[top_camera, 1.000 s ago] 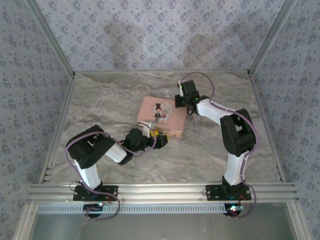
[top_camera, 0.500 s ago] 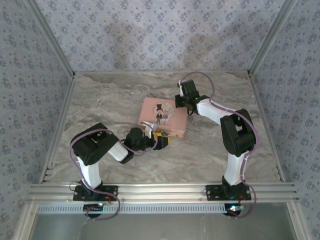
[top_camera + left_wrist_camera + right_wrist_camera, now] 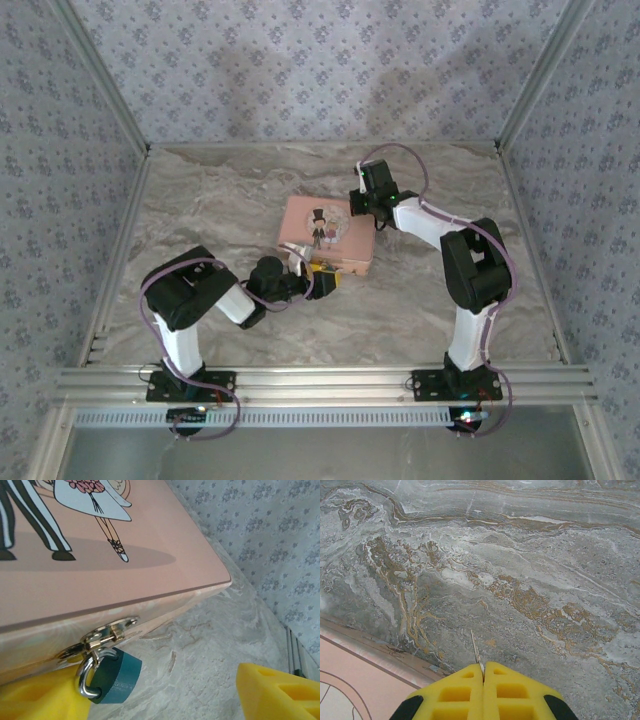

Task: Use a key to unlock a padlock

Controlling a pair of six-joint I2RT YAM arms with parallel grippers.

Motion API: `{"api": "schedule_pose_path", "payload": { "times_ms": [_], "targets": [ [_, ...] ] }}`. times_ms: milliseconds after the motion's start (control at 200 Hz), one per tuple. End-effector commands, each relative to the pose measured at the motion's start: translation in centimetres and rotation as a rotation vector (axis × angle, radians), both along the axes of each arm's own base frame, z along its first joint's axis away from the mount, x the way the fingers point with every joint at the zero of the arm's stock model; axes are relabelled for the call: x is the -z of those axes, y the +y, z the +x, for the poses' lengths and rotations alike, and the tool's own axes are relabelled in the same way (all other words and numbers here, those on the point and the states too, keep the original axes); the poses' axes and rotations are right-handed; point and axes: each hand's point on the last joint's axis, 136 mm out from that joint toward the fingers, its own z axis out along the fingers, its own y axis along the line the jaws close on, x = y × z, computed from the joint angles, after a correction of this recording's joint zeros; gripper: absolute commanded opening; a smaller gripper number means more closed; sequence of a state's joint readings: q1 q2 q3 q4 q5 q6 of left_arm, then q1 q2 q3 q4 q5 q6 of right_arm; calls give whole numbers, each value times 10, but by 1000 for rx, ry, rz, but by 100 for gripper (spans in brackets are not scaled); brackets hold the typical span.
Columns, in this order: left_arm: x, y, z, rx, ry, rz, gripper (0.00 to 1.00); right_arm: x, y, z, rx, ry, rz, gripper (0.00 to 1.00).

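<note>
The small blue-teal padlock [image 3: 112, 677] hangs by its silver shackle from the hasp [image 3: 102, 632] on the front of the pink picture tin [image 3: 125, 575]. My left gripper [image 3: 160, 692] is open around it. The padlock lies against the left yellow finger [image 3: 40, 697], and the right finger [image 3: 280, 692] stands far off across bare table. In the top view the left gripper [image 3: 318, 280] sits at the tin's near edge. My right gripper [image 3: 483, 669] is shut on the key [image 3: 476, 649], a thin sliver sticking out past the fingertips above the marble, beside the tin's far corner [image 3: 350, 680].
The marble table [image 3: 220, 200] is walled by patterned panels, with an aluminium rail [image 3: 320, 382] along the near edge. In the top view the right gripper [image 3: 362, 200] hovers at the far right corner of the pink tin [image 3: 325, 235].
The left gripper has narrowed slightly and its arm has shifted a little toward the tin's front. The right arm has stayed still with the key.
</note>
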State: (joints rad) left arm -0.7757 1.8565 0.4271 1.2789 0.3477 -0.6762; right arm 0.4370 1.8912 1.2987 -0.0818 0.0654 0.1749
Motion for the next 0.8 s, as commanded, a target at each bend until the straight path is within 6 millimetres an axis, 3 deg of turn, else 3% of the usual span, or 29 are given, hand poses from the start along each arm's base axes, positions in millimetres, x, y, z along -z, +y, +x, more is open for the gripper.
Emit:
{"api": "schedule_pose_path", "payload": {
  "times_ms": [0, 340, 525, 635, 795],
  "targets": [
    [-14, -13, 10, -5, -31, -59, 76, 25, 7, -25, -49, 113, -32, 0],
    [-5, -20, 15, -35, 5, -88, 67, 27, 6, -25, -50, 114, -34, 0],
    [-7, -11, 17, -52, 18, -78, 61, 25, 6, -25, -51, 112, -31, 0],
    [-2, -6, 16, -45, 38, -52, 48, 25, 5, -24, -48, 112, -30, 0],
    [2, 1, 17, -60, 58, -49, 47, 26, 6, -25, -51, 114, -25, 0]
  ]
}}
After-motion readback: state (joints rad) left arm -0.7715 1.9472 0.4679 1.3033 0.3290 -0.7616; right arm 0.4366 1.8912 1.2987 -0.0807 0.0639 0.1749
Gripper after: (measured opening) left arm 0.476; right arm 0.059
